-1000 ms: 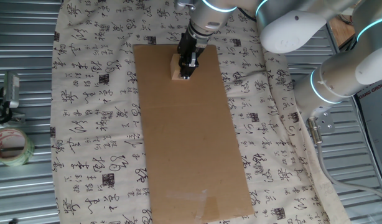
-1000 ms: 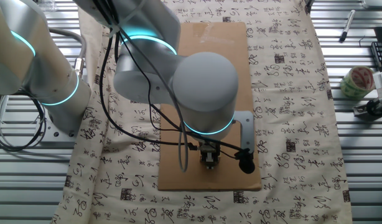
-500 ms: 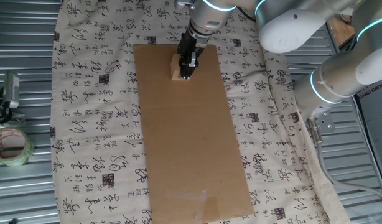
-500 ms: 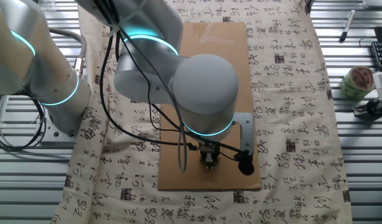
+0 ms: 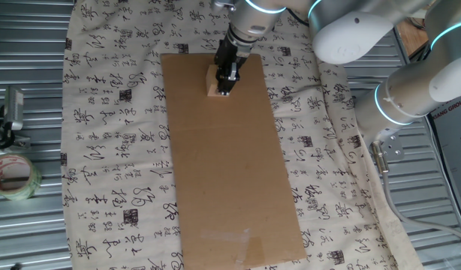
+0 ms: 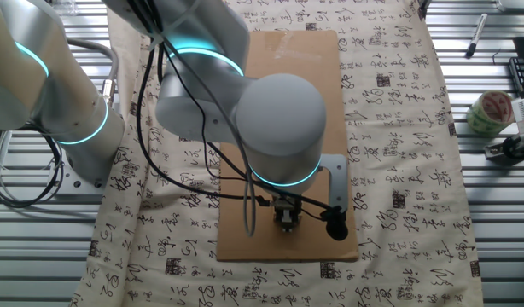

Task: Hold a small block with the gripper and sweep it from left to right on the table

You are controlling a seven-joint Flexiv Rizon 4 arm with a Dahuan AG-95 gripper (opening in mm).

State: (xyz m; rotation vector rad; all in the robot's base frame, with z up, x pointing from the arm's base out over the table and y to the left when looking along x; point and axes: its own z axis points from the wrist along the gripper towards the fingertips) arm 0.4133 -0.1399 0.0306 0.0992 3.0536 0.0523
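At the far end of the brown cardboard sheet (image 5: 227,150), the gripper (image 5: 226,84) points straight down with its black fingers closed on the small block (image 5: 213,81), a pale tan wooden cube whose left part shows beside the fingers and whose base sits on the cardboard. From the other fixed view the gripper (image 6: 287,220) is mostly hidden under the arm's rounded grey wrist housing (image 6: 283,124) with its cyan light ring, so the block cannot be made out there; a black cable loops down past it. Around the block, the cardboard sheet (image 6: 288,128) lies lengthwise on the table (image 5: 110,135), over the cream cloth printed with black calligraphy. Right of the cloth stand the arm's other silver-grey joints (image 5: 422,86), each ringed in cyan. Well apart to the left, on the corrugated metal surround (image 5: 24,75), a roll of clear tape (image 5: 10,176) lies flat, with a metal clamp-like piece just beyond it.
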